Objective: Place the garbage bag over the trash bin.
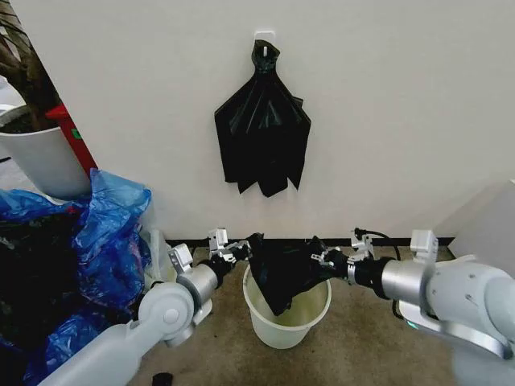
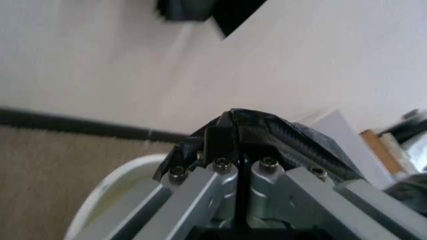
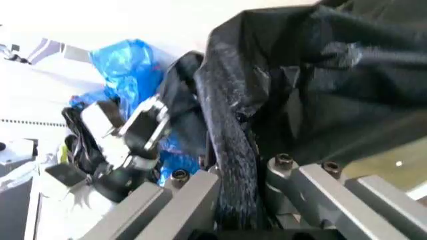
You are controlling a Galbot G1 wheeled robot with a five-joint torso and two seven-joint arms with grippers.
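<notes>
The trash bin (image 1: 288,318) stands on the brown carpet (image 1: 362,346) near the foot of the white wall (image 1: 402,121), and the garbage bag (image 1: 282,269) is stretched across its mouth between the two claws. The bag's middle sags down inside the bin, while both ends are held up just above the rolled rim.

The left claw (image 1: 235,248) sits over the bin's left rim, pinched closed on the bag's left edge; in the left wrist view its fingertips (image 2: 230,131) meet with black film clamped between them, the pale bin rim (image 2: 127,175) curving below. The right claw (image 1: 326,259) reaches in from the other side, over the right rim, gripping the bag's right edge. In the right wrist view a twisted rope of glossy black plastic (image 3: 233,150) runs down between its metal fingers (image 3: 313,180), so it is closed on the bag too, with the left claw seen farther off.

On the wall above, a fan-shaped bunch of black bags (image 1: 263,129) hangs from a white hook (image 1: 264,39). To the robot's left lies a heap of blue plastic bags (image 1: 109,233), and behind it a white plant pot (image 1: 44,161) beside something red (image 1: 72,133)
</notes>
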